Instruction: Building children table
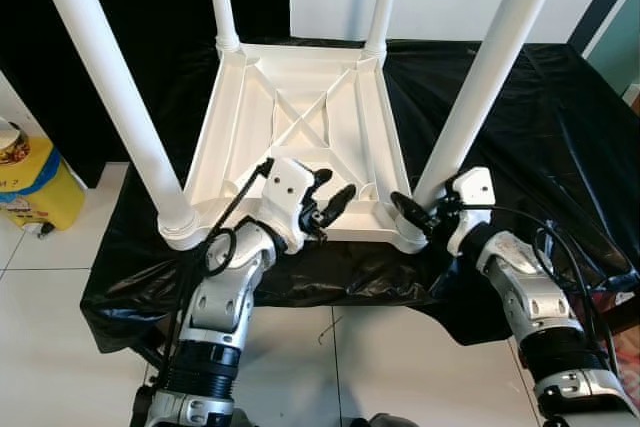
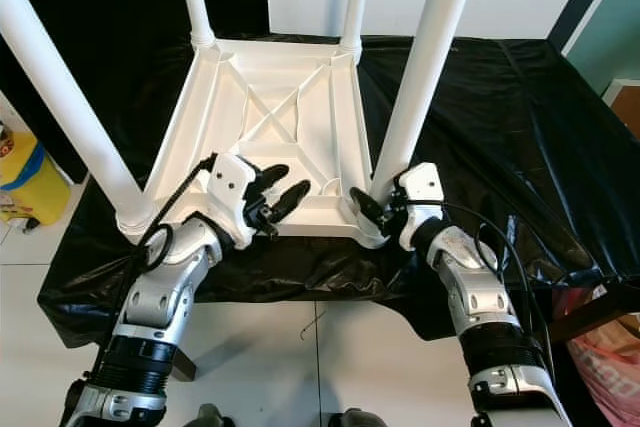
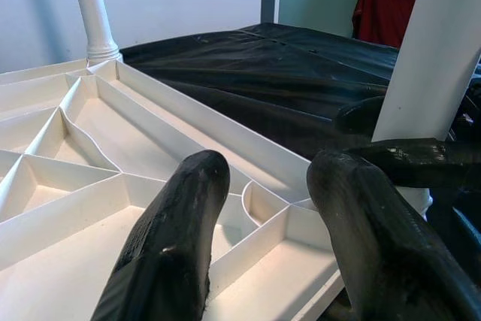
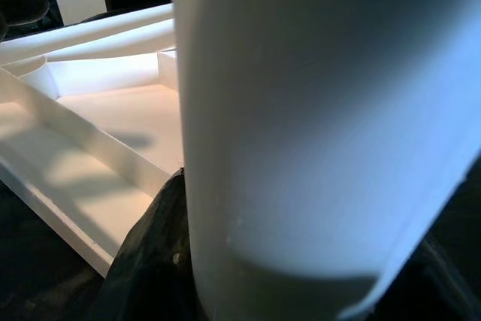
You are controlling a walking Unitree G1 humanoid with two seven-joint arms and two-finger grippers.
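Lying inverted, table (image 1: 300, 127), legs (image 1: 490, 67) upright

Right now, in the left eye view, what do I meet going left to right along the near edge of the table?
yellow container → near-left leg → left gripper → right gripper, closed around the near-right leg at its base.

No text can be read for certain; the yellow container (image 1: 30, 187) on the floor past the table's left edge carries small dark print, too small to make out; nothing legible on the white table (image 1: 300, 137).
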